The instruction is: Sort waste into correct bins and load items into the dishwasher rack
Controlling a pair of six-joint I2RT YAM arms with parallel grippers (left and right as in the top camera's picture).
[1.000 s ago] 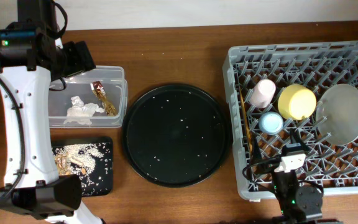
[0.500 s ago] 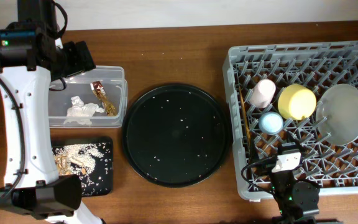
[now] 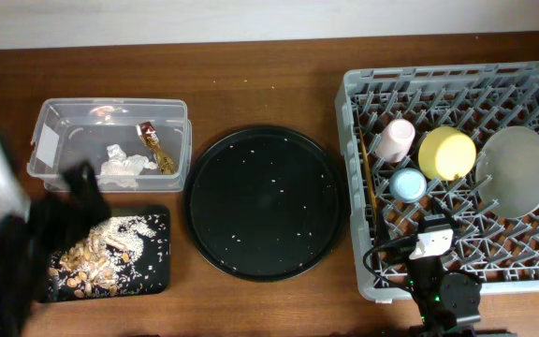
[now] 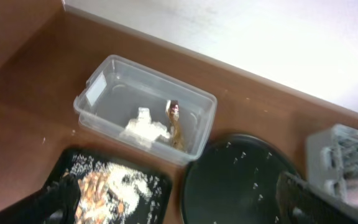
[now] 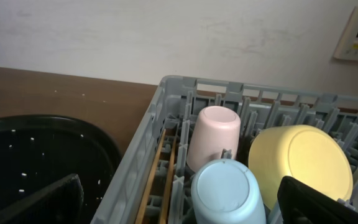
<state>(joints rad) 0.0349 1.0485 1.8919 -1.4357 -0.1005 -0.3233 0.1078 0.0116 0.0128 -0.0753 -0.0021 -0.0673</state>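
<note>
The left arm (image 3: pixel 12 248) swings away from the clear container (image 3: pixel 64 140), leaving it mostly uncovered, and is now a dark blur over the flat black tray (image 3: pixel 157 273).

The worktop (image 3: pixel 269 84) in front of me is dark brown wood, and four things sit straight on it. At my far left stands the clear rectangular container (image 3: pixel 73 140), its long side running across. Just nearer to me than it, and close to touching, lies the flat black tray (image 3: pixel 157 276). The big round black tray (image 3: pixel 268 202) fills the middle, just beside both of those, with a narrow strip of bare wood between. At my right sits the light-grey rack (image 3: pixel 438 72), the largest of the four, near the round tray but apart from it
</note>
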